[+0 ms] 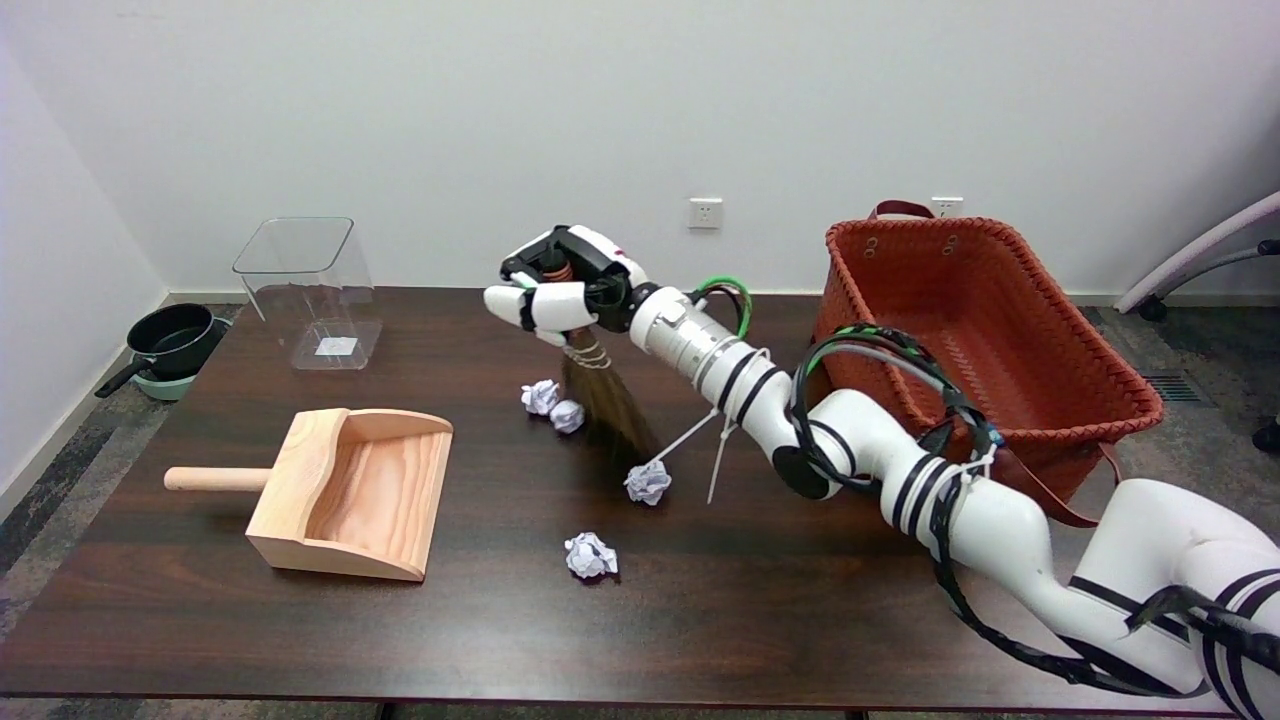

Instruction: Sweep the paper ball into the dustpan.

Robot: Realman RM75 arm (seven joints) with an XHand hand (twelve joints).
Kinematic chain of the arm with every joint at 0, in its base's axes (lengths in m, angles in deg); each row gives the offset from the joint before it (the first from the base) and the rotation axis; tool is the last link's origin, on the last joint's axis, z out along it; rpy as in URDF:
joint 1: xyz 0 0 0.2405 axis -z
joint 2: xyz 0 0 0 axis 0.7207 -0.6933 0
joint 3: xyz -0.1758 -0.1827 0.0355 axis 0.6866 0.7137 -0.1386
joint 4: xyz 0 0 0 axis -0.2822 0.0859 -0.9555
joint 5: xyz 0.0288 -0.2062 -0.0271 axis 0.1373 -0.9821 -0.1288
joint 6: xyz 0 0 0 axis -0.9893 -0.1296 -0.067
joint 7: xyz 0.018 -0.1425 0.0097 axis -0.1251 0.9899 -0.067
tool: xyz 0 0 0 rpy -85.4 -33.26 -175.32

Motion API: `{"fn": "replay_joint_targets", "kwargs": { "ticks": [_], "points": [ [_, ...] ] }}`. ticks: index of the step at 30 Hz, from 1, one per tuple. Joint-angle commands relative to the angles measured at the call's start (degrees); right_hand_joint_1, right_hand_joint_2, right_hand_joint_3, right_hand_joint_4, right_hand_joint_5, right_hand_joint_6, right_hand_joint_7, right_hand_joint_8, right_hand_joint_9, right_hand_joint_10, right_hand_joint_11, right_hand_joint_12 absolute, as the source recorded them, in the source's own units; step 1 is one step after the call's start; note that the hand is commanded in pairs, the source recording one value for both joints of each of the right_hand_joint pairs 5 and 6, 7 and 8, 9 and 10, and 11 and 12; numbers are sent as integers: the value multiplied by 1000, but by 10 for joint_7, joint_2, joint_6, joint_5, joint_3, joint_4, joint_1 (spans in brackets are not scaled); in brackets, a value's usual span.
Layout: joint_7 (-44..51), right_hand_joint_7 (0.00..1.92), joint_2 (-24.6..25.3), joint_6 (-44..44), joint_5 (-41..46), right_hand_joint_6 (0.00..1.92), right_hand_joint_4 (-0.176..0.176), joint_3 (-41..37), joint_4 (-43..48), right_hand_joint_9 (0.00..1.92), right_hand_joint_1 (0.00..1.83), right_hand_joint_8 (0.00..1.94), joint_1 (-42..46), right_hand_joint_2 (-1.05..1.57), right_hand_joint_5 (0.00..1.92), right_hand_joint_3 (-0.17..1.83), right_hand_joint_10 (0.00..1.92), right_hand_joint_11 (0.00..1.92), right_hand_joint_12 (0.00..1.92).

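Observation:
My right hand (562,285) grips the handle of a small straw broom (607,400), held above the table's middle with its bristles slanting down and to the right. The bristle tips come down next to a crumpled paper ball (648,483). Two more paper balls (541,396) (567,415) lie side by side just left of the bristles, and another paper ball (590,555) lies nearer the front edge. The wooden dustpan (350,492) rests on the table to the left, mouth facing right toward the balls, handle pointing left.
A woven red-brown basket (985,330) stands at the table's right, behind my forearm. A clear plastic bin (308,293) sits at the back left. A black pan (170,340) is on the floor beyond the table's left edge.

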Motion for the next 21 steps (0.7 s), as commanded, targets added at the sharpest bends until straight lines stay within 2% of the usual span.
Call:
{"fn": "replay_joint_targets", "kwargs": {
  "ticks": [1,7,14,21],
  "points": [
    [-22,1920,18,34,53,1920,0,7,-97,1841,1201,1920,34,1349,1920,552,1841,1725,1725],
    [-21,1920,22,77,57,1920,0,8,-124,1854,1194,1920,24,1373,1920,556,1854,1747,1747],
    [-24,1920,54,74,57,1920,0,15,-91,1859,1179,1920,7,1406,1920,552,1859,1755,1755],
    [-21,1920,40,69,53,1920,0,-8,-88,1863,1172,1920,-1,1422,1920,546,1863,1759,1759]
  ]
}}
